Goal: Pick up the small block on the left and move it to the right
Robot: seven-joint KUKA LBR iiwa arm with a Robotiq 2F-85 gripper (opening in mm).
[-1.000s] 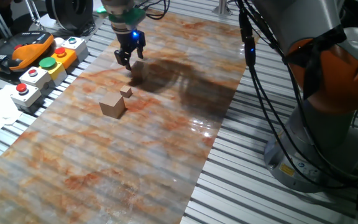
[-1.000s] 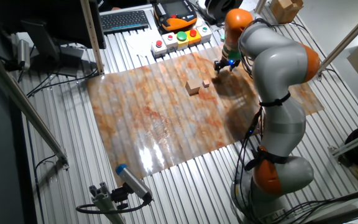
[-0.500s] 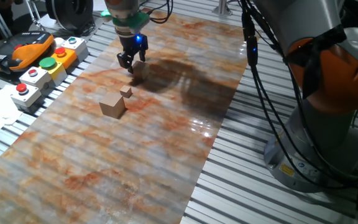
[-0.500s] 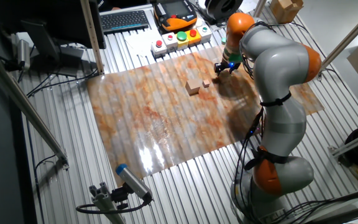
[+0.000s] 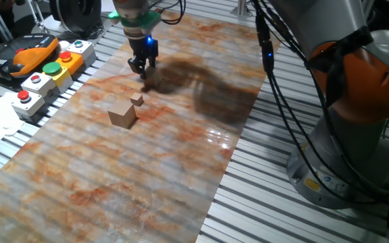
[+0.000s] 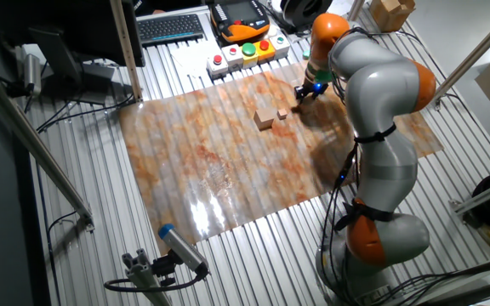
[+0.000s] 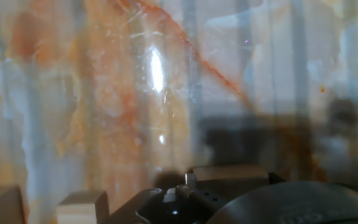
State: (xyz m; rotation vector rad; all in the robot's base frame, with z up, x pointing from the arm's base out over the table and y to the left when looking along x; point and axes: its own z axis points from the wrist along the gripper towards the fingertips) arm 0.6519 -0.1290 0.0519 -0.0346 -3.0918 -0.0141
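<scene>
Hand (image 5: 142, 67) low at the table (image 5: 181, 155), fingers pointing down at the block (image 5: 146, 73). Block largely masked by fingers and shadow in both fixed views. Sits near the table's far end, on the side of the button box (image 5: 53, 71), apart from the tiny cube (image 5: 137, 100) and the large cube (image 5: 122, 116). Hand state: fingers are closed on the block; hand view blurred and mostly dark at its lower edge.

Handling, as judged:
- Plain wooden cube: rigid, light, not fragile.
- Flat parallel faces suit a two-finger pinch on two opposite sides, at about mid-height.
- Smooth wood on a glossy table: likely to slide or twist if one finger touches first, so centre before closing.
- Moderate squeeze sufficient; no crushing risk.
- Corner-to-corner contact to be avoided; likely to spin the block out.
- Carry path to be kept above the two other cubes.
</scene>
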